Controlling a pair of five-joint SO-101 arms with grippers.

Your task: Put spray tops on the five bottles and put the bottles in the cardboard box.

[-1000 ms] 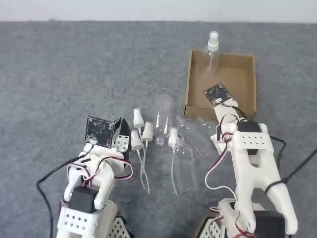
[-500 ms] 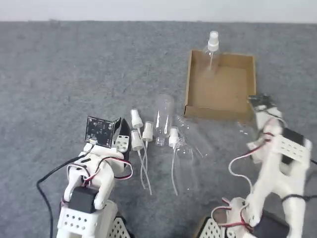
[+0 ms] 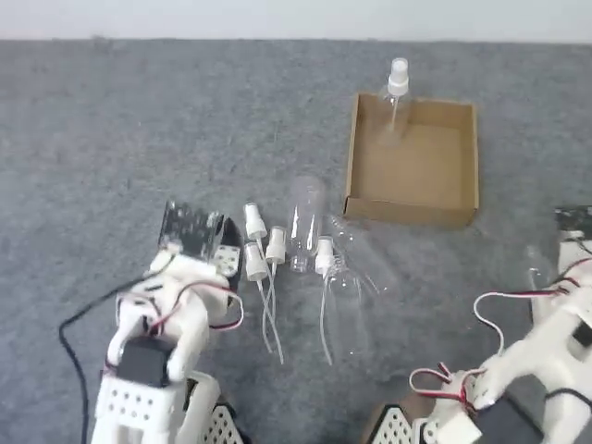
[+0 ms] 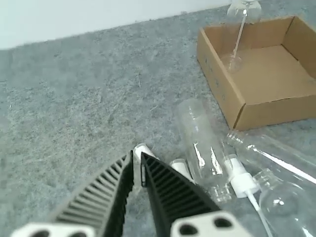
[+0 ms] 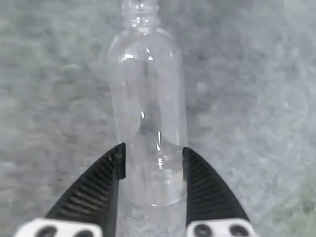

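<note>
Clear plastic bottle (image 5: 148,98), neck bare, is clamped in the right gripper (image 5: 153,149) to the right of the cardboard box (image 3: 407,211), where its slick wall could slip from the fingers; the left gripper (image 4: 136,157), fingers together, hangs by spray tops (image 3: 276,245) left of the box.

A grey felt-like mat (image 3: 139,120) covers the table, meeting a plain pale wall (image 3: 231,18) along its far edge.

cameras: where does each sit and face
High view: above the table, looking down on cardboard box and both arms.
Left wrist view: on left wrist, past shut left gripper toward the box.
Right wrist view: on right wrist, down at clear bottle gripped by right gripper.
High and left wrist views share the box.
</note>
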